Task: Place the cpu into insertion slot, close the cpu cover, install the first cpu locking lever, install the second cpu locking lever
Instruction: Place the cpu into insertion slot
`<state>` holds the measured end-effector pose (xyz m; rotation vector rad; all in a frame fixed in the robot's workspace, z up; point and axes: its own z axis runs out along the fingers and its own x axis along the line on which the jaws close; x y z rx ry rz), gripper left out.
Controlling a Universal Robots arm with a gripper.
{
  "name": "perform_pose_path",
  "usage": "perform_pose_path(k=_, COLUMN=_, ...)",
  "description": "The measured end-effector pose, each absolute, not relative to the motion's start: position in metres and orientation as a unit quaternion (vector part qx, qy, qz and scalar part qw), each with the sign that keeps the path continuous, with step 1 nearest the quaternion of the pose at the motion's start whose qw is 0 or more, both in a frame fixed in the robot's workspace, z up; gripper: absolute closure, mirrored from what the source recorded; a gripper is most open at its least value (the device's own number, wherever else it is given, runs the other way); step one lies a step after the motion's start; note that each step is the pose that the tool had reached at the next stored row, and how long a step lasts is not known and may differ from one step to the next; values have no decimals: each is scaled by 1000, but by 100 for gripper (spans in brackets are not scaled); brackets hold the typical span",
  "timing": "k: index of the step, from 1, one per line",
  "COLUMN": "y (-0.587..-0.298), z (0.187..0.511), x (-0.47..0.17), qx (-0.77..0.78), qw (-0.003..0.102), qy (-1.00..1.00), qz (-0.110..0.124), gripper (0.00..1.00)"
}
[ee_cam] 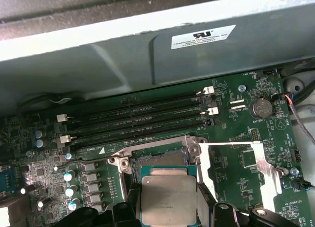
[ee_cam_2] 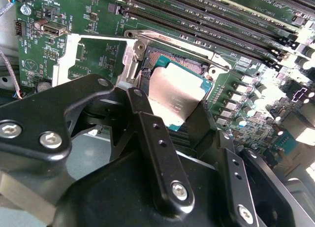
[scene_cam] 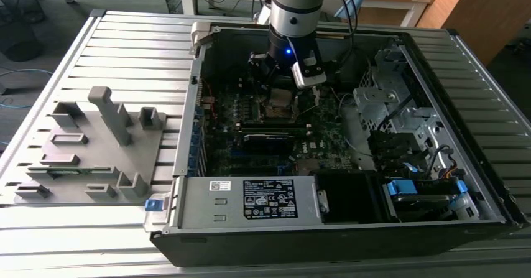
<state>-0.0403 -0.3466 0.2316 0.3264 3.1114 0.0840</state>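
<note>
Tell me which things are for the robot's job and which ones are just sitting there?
For the job: gripper, holding the cpu; insertion slot; cpu cover, flipped open.

Just sitting there: power supply box, grey plastic rack, memory slots, round battery.

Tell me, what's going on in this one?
A robot arm is down inside an open computer case. Its gripper is shut on the chip, holding it just over the socket on the green board. Whether the chip is fully seated cannot be told. The socket's metal cover lies flipped open to one side, so nothing is closed or locked yet.
</note>
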Motion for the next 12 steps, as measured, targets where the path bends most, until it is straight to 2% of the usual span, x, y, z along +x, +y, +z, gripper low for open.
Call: perform_pose_path(k=12, y=-347, z=230, x=-40, qx=202, qw=9, qy=979, qz=26, gripper=46)
